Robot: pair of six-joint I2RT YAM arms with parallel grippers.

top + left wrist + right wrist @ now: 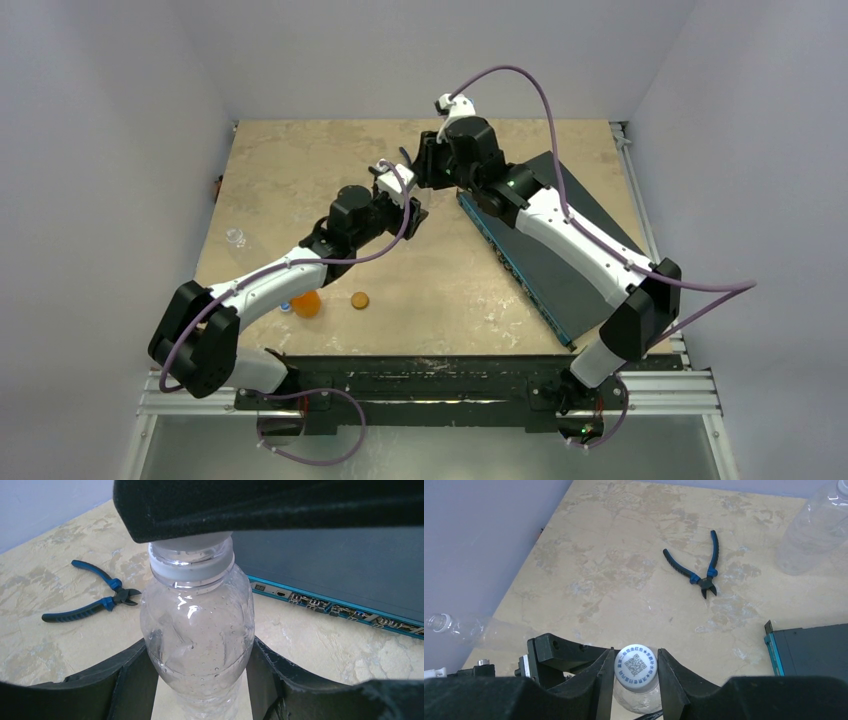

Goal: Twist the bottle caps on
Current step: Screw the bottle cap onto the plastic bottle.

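1. Nearest, the mounting rail point(430, 385) carries both arm bases at the near edge of the worktop point(300, 170).
2. Just beyond the rail, a squat orange bottle point(307, 303) stands against the underside of the left arm point(260, 285). An orange-brown cap point(360, 299) lies flat on the worktop just to its right, not touching it.
3. On the right, a dark flat device point(560, 250) with a blue, port-lined front edge lies diagonally under the right arm point(580, 240).
4. At the left edge, a bottle point(237, 238), clear, stands upright close to the wall.
5. At mid-worktop, the left end effector point(200, 690) is clenched on the body of the held bottle point(197, 630). This bottle is clear and neck-up, with one finger pressed against each side and droplets on its inner wall.
6. Directly above it, the right end effector point(636, 680) is clenched on the white cap point(636, 667), which bears a square printed code. Both fingers touch the cap's rim. The cap sits on the held bottle's neck above the collar ring. How far it is threaded on cannot be told.
7. Beyond the two end effectors, blue-handled pliers point(696, 572) lie flat on the worktop, handles spread.
8. Farthest, another clear far bottle point(809, 535) sits near the pliers, cut off by the frame edge.
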